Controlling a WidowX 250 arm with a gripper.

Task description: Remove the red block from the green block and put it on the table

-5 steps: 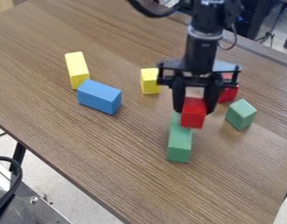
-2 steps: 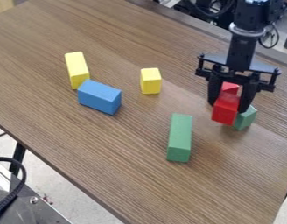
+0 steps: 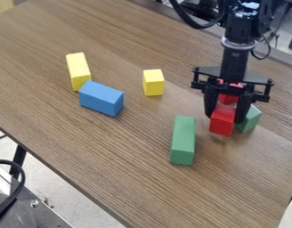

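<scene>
My gripper (image 3: 225, 117) is hanging over the table (image 3: 112, 156), its fingers clamping on the red block (image 3: 222, 125) from both sides. That block is sitting directly between my fingertips, its lower part projecting below them; whether its underside is touching the wood, I cannot tell. The long green block (image 3: 183, 141) is lying flat, apart from my hand, nearer the camera and to the left of my grip in the view, and it is carrying nothing. A second red block (image 3: 227, 99) is standing just behind my fingers, partly hidden by them. The small green block (image 3: 250, 119) is resting just beside my right-hand finger as viewed. Farther left of my hand, the small yellow block (image 3: 153, 83) is standing alone, and beyond it the blue block (image 3: 101, 99) is lying against the long yellow block (image 3: 78, 71).
</scene>
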